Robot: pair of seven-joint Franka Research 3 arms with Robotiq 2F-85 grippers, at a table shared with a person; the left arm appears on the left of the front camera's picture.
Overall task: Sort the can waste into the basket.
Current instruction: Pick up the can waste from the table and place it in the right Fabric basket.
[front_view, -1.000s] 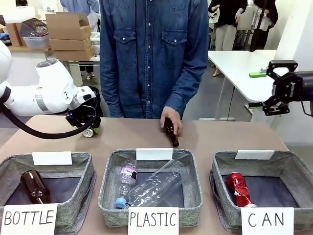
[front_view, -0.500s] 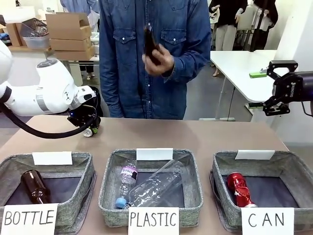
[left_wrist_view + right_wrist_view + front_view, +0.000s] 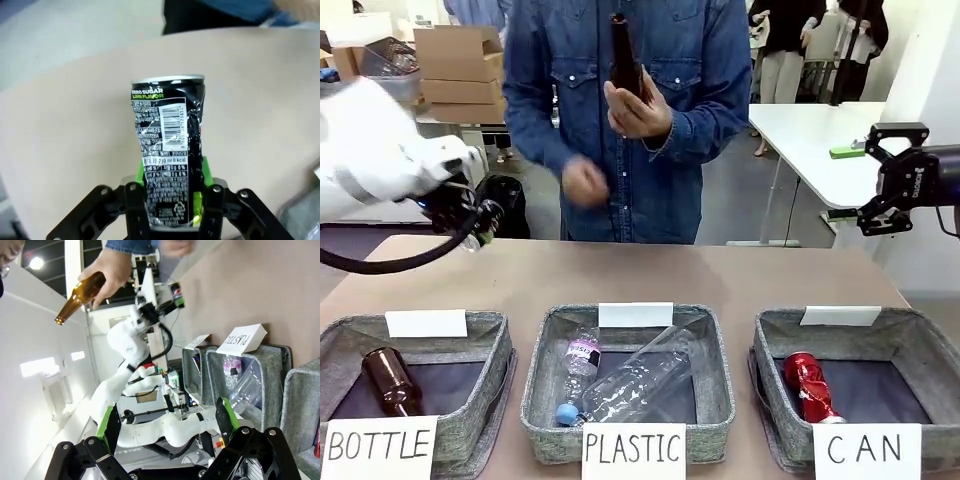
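Observation:
The black and silver can (image 3: 167, 150), dented and printed, sits between the green pads (image 3: 200, 172) of my left gripper (image 3: 172, 200), which is shut on it. In the front view that gripper (image 3: 470, 232) hangs above the table's far left, blurred by motion. The shiny red can (image 3: 807, 385) lies in the grey CAN basket (image 3: 920, 335) at the front right. My right gripper (image 3: 895, 192) stands open and apart beyond the table's right edge, and its fingers (image 3: 111, 424) hold nothing.
The person at the far side holds a brown glass bottle (image 3: 623, 60) up at chest height, the other hand lower. The BOTTLE basket (image 3: 495, 330) holds a brown bottle, and the PLASTIC basket (image 3: 715, 330) holds clear bottles. Bare tabletop (image 3: 720, 275) lies behind the baskets.
My left gripper lifted the black and silver can off the table, moving up and left. The person raised the brown bottle from the table to chest height. The right arm stayed put.

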